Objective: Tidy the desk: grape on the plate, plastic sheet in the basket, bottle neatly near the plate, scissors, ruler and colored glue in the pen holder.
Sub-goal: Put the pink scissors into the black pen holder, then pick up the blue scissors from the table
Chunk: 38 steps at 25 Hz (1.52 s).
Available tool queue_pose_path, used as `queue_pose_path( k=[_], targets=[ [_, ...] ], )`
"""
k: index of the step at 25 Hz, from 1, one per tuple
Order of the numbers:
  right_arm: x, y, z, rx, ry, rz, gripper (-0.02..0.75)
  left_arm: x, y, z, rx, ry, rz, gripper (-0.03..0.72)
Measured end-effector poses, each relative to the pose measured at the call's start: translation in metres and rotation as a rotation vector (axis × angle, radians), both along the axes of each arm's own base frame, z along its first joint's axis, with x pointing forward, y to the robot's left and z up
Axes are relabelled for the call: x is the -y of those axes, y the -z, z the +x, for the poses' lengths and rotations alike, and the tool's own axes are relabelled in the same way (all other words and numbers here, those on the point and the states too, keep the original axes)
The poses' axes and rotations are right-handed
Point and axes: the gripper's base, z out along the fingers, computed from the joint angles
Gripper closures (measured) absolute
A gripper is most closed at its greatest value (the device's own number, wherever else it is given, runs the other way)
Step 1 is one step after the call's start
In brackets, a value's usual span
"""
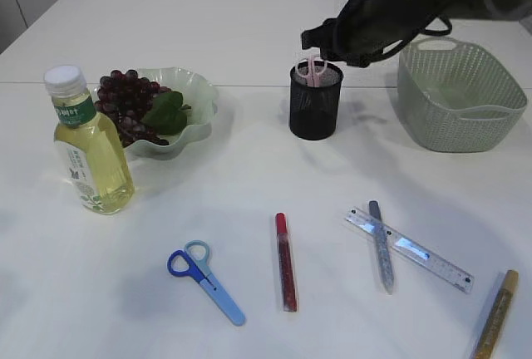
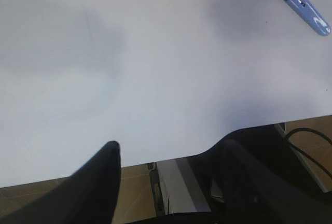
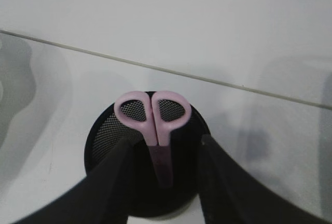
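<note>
Gold glue stick (image 1: 496, 315): laid at the near right edge of the worktop (image 1: 249, 176).
Blue scissors (image 1: 204, 279): laid flat near the front, untouched.
Red glue stick (image 1: 285, 261): laid just right of them.
Ruler (image 1: 411, 248): crossed by a silver glue stick (image 1: 381, 245).
Left gripper (image 2: 166, 156): spread wide over bare worktop, nothing held; blue scissors seen well apart.
Bottle (image 1: 87, 145): stood upright beside the plate (image 1: 195, 97), on which the grapes (image 1: 125, 105) are piled.
Pen holder (image 1: 315, 101): pink scissors (image 3: 153, 117) stood inside, handles up.
Right gripper (image 3: 163, 169): fingers parted above the pink scissors, clear of them.
Basket (image 1: 459, 97): set at far right.
</note>
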Motion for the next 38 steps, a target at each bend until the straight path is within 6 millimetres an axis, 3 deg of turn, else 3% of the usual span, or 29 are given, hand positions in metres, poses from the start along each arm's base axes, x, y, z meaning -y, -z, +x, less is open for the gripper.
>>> queue_pose_path(
  k=[6, 12, 18, 24, 32, 38],
  targets=[
    [-0.003, -0.044, -0.030, -0.227, 0.034, -0.037, 0.452, 0.001, 0.000, 0.000, -0.003, -0.002, -0.012, 0.245],
    [-0.018, -0.058, -0.064, -0.568, -0.075, -0.055, 0.470, 0.006, -0.001, 0.002, 0.015, -0.030, -0.071, 0.245],
    [-0.041, -0.071, -0.078, -0.578, -0.267, -0.024, 0.477, 0.011, -0.003, 0.003, 0.013, -0.078, -0.150, 0.245],
    [-0.055, -0.073, -0.086, -0.600, -0.315, 0.017, 0.477, 0.012, -0.003, 0.003, 0.009, -0.107, -0.168, 0.245],
    [-0.124, -0.063, -0.133, -0.644, -0.478, -0.046, 0.477, 0.012, -0.003, 0.003, 0.008, -0.109, -0.168, 0.246],
    [-0.157, -0.055, -0.162, -0.675, -0.571, -0.074, 0.476, 0.008, -0.001, -0.001, -0.028, -0.097, -0.109, 0.246]
  ],
)
